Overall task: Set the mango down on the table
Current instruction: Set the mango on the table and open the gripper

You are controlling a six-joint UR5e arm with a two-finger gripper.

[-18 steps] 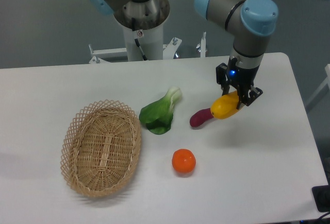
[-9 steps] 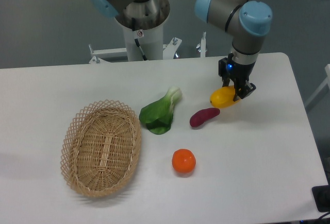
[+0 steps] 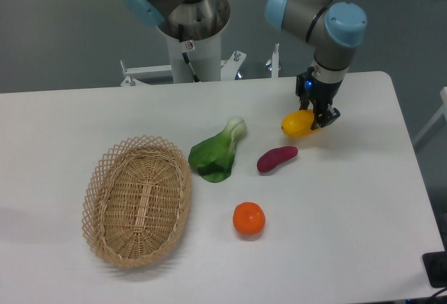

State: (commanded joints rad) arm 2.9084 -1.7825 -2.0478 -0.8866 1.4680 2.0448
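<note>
so my gripper (image 3: 319,117) is clamped on one end of the mango (image 3: 298,124), holding it low over the far right part of the table (image 3: 363,206), just behind the purple sweet potato (image 3: 276,158). can't tell if it's actually touching down yet, so i'd say nearly done: settle it, let go, back off. mango's smooth, glossy, oblong yellow. table's flat matte white. woven wicker basket (image 3: 137,200) sits well off left, with the round orange (image 3: 248,219) nearer.

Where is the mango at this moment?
The mango is in the gripper, in the right rear part of the table, just behind the purple sweet potato.
</note>
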